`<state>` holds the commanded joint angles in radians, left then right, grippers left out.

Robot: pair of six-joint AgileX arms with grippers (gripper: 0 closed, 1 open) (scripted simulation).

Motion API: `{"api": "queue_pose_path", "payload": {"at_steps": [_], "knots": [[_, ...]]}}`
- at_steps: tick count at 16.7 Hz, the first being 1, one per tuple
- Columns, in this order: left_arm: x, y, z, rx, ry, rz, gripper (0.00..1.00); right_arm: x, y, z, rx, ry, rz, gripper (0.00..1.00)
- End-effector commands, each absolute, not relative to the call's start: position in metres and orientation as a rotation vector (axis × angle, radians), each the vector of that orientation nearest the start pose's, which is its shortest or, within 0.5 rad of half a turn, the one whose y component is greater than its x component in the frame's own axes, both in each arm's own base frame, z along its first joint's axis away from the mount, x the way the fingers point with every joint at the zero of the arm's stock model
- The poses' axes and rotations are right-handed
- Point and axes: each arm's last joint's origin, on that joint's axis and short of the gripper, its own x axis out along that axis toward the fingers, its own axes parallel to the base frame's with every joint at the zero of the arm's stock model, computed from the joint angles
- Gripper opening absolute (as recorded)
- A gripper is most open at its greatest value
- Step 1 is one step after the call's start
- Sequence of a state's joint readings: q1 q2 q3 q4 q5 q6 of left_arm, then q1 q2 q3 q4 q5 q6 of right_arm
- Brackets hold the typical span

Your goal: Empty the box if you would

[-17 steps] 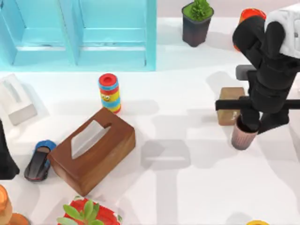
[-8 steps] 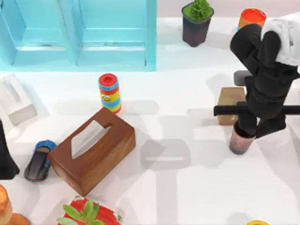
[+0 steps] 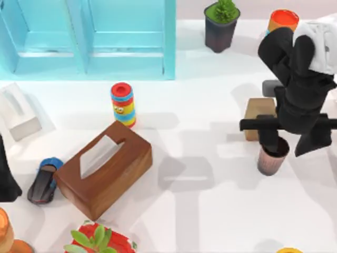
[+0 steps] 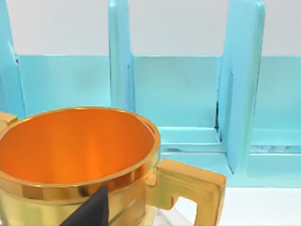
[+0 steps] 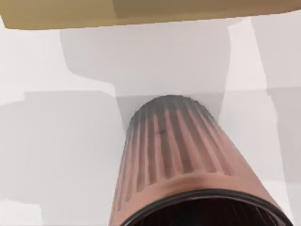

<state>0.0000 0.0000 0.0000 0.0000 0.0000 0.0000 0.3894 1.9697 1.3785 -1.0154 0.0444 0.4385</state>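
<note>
Box [image 3: 258, 108], the small tan one, sat on the bench's [image 3: 210, 211] right side, with the ribbed cup [image 3: 271, 159] upright just beside it. The right gripper [image 3: 274, 138] hung directly over the cup's rim. Likely step: handling that cup clear of the box. Best done by moving straight vertical, since any sideways drag would tip the tall cup. Can't tell whether the fingers were spread or pinching anything. The left arm [image 3: 6, 179] was parked at the left edge.
</note>
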Motion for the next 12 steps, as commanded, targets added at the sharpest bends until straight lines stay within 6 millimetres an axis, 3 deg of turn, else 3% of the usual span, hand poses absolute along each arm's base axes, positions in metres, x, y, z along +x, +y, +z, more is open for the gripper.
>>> {"api": "queue_pose_path", "payload": {"at_steps": [3,12], "knots": [[0.1057,-0.0012,0.16,0.0,0.0,0.0,1.0,0.334,0.1388,0.1573,-0.009,1.585,-0.076,0.98],[0.1057,-0.0012,0.16,0.0,0.0,0.0,1.0,0.3343,0.1381,0.1575,-0.007,1.585,-0.078,1.0]]}}
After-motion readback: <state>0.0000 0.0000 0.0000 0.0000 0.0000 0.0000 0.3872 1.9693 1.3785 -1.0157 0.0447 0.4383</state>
